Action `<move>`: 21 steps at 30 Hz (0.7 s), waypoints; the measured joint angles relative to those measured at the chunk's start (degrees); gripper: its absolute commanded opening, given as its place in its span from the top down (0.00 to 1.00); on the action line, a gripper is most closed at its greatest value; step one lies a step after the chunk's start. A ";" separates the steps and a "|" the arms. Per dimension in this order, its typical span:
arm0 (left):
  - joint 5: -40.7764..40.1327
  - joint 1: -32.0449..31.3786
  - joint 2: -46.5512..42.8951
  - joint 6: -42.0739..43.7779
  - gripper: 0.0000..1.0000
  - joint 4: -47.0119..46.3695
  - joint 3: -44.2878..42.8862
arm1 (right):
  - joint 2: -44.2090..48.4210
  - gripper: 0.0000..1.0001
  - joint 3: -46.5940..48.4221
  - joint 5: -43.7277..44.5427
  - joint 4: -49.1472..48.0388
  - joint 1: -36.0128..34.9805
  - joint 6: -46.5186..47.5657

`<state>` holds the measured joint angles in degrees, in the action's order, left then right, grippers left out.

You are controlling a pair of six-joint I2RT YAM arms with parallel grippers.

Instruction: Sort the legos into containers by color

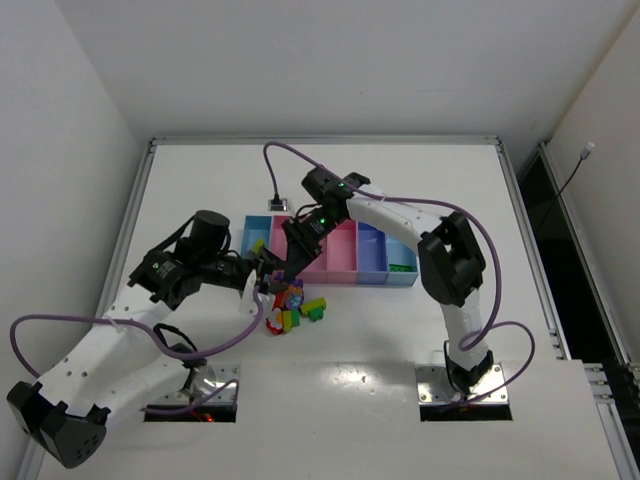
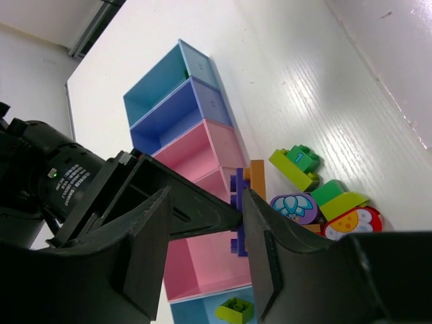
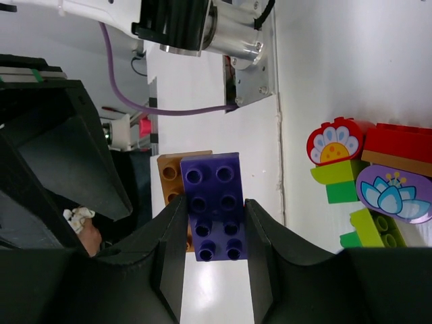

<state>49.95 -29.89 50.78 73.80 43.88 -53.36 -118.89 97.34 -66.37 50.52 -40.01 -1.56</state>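
Note:
My right gripper (image 3: 214, 202) is shut on a purple brick (image 3: 214, 206) with an orange brick (image 3: 171, 177) stuck to its back, held above the table near the front of the containers (image 1: 372, 252). My left gripper (image 2: 206, 202) is open. Its jaws stand close to, but not yet around, the purple brick (image 2: 236, 217) and the orange brick (image 2: 256, 177), and contact is unclear. In the top view both grippers, left (image 1: 262, 272) and right (image 1: 290, 262), meet just above the pile of legos (image 1: 295, 305). A lime brick (image 2: 235, 309) lies in the end light blue bin (image 2: 196, 312).
The pile holds a red rounded flower brick (image 3: 334, 142), a purple rounded flower brick (image 3: 393, 192), a red brick (image 3: 403, 143) and lime and green bricks (image 2: 297, 162). A green brick (image 1: 402, 267) lies in the right end bin. The right arm (image 1: 400, 212) crosses over the bins.

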 measured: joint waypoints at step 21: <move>-4.28 -2.03 5.01 5.27 0.55 3.85 0.09 | 0.00 1.00 0.02 -1.27 -0.59 2.01 0.00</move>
<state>45.67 -31.92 55.79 79.07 47.72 -53.28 -118.89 97.36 -67.64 49.93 -38.00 -1.56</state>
